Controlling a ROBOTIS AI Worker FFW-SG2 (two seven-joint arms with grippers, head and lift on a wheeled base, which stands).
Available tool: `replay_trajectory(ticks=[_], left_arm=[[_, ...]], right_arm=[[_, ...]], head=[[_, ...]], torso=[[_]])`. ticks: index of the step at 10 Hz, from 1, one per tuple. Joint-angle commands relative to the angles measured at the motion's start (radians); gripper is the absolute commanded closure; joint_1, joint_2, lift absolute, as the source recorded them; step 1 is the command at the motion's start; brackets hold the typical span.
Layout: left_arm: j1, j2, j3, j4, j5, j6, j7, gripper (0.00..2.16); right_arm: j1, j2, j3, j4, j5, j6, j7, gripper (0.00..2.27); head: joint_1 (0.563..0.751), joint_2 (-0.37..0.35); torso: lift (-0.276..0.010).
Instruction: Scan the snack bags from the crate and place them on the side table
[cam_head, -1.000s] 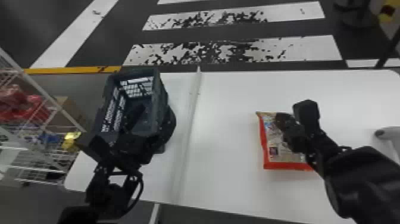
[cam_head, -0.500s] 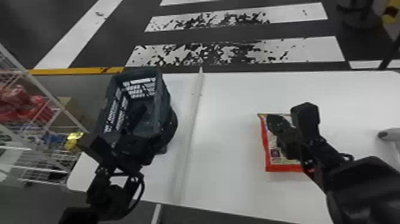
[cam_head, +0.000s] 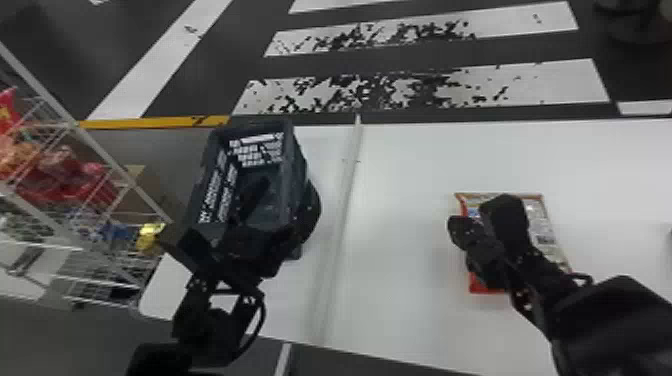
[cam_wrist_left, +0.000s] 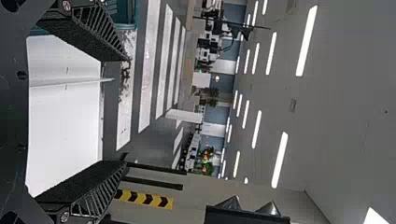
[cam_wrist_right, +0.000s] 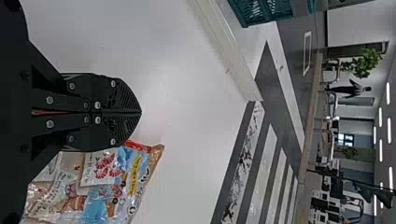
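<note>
"What could spoil this?"

"The right gripper (cam_wrist_right: 140, 112) has its fingers together, nothing between them, over the bag (cam_head: 542, 220) lying flat on the table (cam_head: 415, 320). Lowering or sweeping them like that could crush or shove it."

"And if they part first?"

"The slick wrapper may still slip from a shallow pinch."

"The left gripper (cam_wrist_left: 127, 111)?"

"Fingers wide apart, by the crate (cam_head: 295, 175). A careless swing could knock that askew."

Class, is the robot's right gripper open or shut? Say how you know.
Shut. In the right wrist view, the right gripper has its two fingers pressed together, with no gap at the tips.
</note>
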Motion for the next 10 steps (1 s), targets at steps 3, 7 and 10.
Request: replay_trajectory(ticks=[3, 7, 10], left_arm=[[-0.002, -0.001, -0.003, 0.004, 0.0, -0.001, 0.0, 0.09], [-0.006, -0.003, -0.011, 0.013, 0.0, -0.001, 0.0, 0.09], [-0.008, -0.003, -0.011, 0.016, 0.0, -0.001, -0.002, 0.09]], right_arm=[[-0.001, -0.003, -0.009, 0.037, 0.017, -0.006, -0.003, 2.24], [0.011, -0.021, -0.06, 0.032, 0.02, -0.006, -0.002, 2.24], [0.01, -0.044, -0.088, 0.031, 0.022, 0.0, 0.0, 2.24]], head=[[0.695, 0.292], [0.695, 0.259], [0.695, 0.22]], torso=[[-0.081], [-0.081], [-0.081]])
